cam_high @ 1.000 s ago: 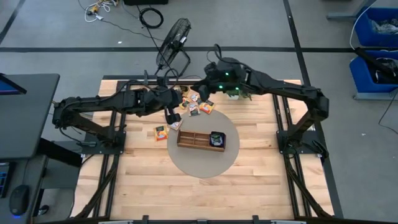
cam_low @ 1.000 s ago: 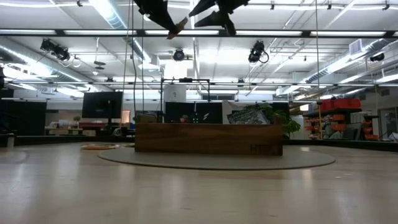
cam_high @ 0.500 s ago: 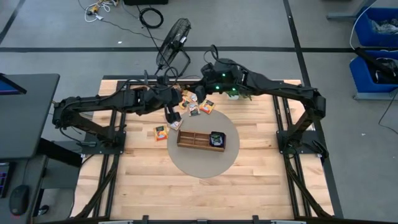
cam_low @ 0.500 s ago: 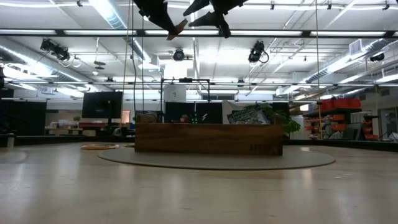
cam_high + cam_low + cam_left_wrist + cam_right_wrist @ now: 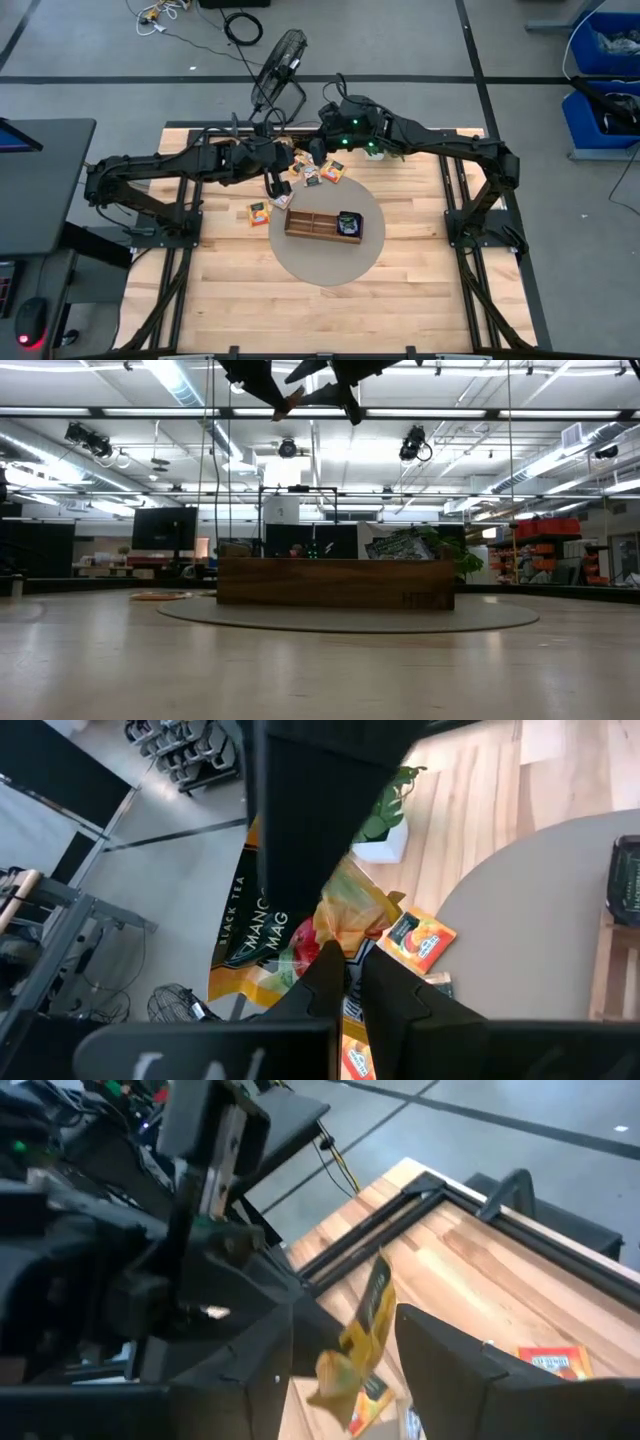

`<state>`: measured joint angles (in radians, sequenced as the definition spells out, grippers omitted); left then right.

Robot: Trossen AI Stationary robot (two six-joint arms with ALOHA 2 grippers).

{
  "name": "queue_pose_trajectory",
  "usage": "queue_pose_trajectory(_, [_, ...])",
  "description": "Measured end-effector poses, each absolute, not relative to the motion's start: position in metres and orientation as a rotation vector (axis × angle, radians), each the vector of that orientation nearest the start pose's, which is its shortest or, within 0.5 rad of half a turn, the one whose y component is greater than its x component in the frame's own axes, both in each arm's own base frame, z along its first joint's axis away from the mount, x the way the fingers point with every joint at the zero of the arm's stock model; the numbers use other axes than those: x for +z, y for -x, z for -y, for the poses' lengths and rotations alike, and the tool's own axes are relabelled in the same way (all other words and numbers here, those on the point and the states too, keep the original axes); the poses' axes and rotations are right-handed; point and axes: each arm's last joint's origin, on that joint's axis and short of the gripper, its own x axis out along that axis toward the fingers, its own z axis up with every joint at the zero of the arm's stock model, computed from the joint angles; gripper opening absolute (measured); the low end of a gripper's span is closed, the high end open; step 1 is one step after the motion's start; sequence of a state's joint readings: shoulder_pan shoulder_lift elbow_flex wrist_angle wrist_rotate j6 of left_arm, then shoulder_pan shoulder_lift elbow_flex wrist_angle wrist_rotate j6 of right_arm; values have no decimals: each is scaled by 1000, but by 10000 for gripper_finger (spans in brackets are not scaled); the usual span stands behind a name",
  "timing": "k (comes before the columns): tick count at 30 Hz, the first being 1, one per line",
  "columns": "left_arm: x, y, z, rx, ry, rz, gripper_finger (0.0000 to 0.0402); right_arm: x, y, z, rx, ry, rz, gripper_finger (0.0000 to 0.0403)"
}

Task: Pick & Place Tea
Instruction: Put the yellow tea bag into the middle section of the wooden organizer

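My left gripper (image 5: pixel 348 972) is shut on a yellow and orange tea packet (image 5: pixel 352 912), held high over the table's far side (image 5: pixel 297 153). My right gripper (image 5: pixel 345 1320) is open and faces it. Its fingers stand on either side of the packet (image 5: pixel 368 1312) without touching it, and one dark finger (image 5: pixel 310 810) hides part of the packet in the left wrist view. In the low view both grippers meet at the top edge, around the packet's orange tip (image 5: pixel 288 404). Several other tea packets (image 5: pixel 322 174) lie flat on the table. A black packet (image 5: pixel 348 222) lies in the wooden tray (image 5: pixel 310 225). My left gripper pinches the yellow packet between its two shut fingers at the packet's nearer edge (image 5: pixel 336 946). The fingers come from the table's left. The packet sticks out past the fingertips, lifted clear of the table.
The tray sits on a round grey mat (image 5: pixel 330 265). An orange packet (image 5: pixel 258 212) lies left of the mat. A small potted plant (image 5: pixel 385 150) stands by the far edge, under the right arm. A fan (image 5: pixel 278 62) stands on the floor beyond the table.
My right gripper has moved toward the table's left, closing in on the packet held by my left gripper until its open fingers stand around it. My left gripper and the packet have stayed in place.
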<state>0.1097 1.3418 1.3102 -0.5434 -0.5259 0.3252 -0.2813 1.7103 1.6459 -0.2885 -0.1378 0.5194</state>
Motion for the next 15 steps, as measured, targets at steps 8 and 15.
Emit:
queue_pose_trajectory(8, [362, -281, -46, 520, -426, -668, 23, 376, -381, 106, -221, -594, -304, 84])
queue_pose_trajectory(15, [363, -281, -46, 522, -421, -666, 23, 375, -381, 106, -230, -565, -308, 9])
